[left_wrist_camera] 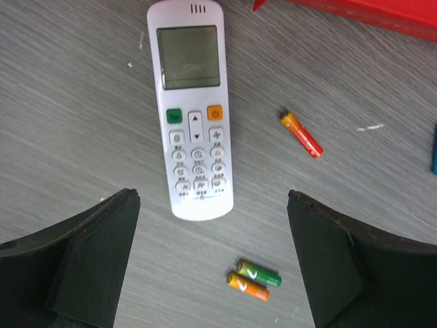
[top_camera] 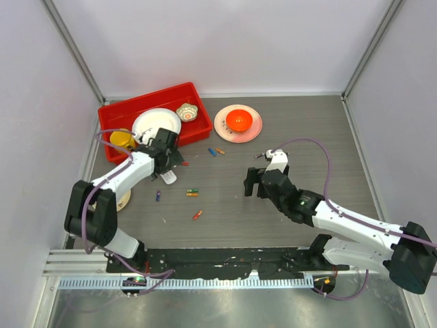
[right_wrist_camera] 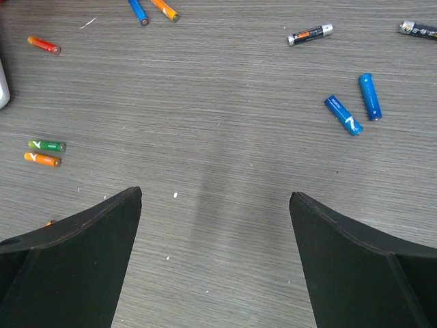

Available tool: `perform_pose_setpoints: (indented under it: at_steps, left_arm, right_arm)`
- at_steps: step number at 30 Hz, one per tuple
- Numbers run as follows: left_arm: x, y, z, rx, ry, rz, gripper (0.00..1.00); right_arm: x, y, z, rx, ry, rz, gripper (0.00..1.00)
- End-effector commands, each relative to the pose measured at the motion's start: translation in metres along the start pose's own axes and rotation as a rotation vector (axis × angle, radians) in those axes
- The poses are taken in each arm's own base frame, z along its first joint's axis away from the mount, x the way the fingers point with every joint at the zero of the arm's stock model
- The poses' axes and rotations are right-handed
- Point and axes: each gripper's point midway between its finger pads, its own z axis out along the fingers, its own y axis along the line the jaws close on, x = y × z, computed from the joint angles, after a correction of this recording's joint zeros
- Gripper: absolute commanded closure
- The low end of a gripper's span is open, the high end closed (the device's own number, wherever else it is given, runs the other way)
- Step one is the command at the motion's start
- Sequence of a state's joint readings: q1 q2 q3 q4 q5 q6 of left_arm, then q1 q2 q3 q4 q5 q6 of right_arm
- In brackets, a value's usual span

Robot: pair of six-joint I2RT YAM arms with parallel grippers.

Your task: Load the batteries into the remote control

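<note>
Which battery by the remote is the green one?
The green battery lies off the remote's button end, beside an orange battery; the red battery lies apart.

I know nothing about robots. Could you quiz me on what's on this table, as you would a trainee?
1. True or false: the remote control lies with its buttons facing up.
2. What does the right gripper hold? A: a battery. B: the remote control. C: nothing.
3. Fill in: in the left wrist view, the green battery lies right beside an ___ one.
Key: 1 true; 2 C; 3 orange.
</note>
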State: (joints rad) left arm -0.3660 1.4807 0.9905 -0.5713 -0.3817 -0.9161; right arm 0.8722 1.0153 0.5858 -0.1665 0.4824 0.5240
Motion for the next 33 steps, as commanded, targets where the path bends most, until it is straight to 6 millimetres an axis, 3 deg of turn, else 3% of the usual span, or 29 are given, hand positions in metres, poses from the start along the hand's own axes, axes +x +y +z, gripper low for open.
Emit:
perform_pose_setpoints:
  at_steps: [1, 12, 22, 29, 33]
  left_arm:
    - [-0.023, -0.007, 0.011, -0.045, -0.056, -0.052, 0.07]
    - [-0.015, -0.003, 0.051, -0.078, 0.002, -0.126, 0.16]
    - [-0.006, -0.002, 0.069, -0.084, 0.029, -0.118, 0.26]
    - [0.002, 0.001, 0.076, -0.095, 0.050, -0.112, 0.41]
    - [0.001, 0.002, 0.071, -0.086, 0.047, -0.117, 0.54]
  right_arm:
    - [-0.023, 0.013, -0.007, -0.049, -0.048, 0.034, 0.05]
    - [-0.026, 0.011, -0.011, -0.048, -0.057, 0.024, 0.05]
    - [-0.027, 0.009, -0.010, -0.034, -0.060, 0.014, 0.05]
    - [-0.023, 0.004, -0.009, -0.015, -0.053, 0.001, 0.05]
    - [-0.025, 0.003, -0.010, -0.011, -0.055, -0.004, 0.05]
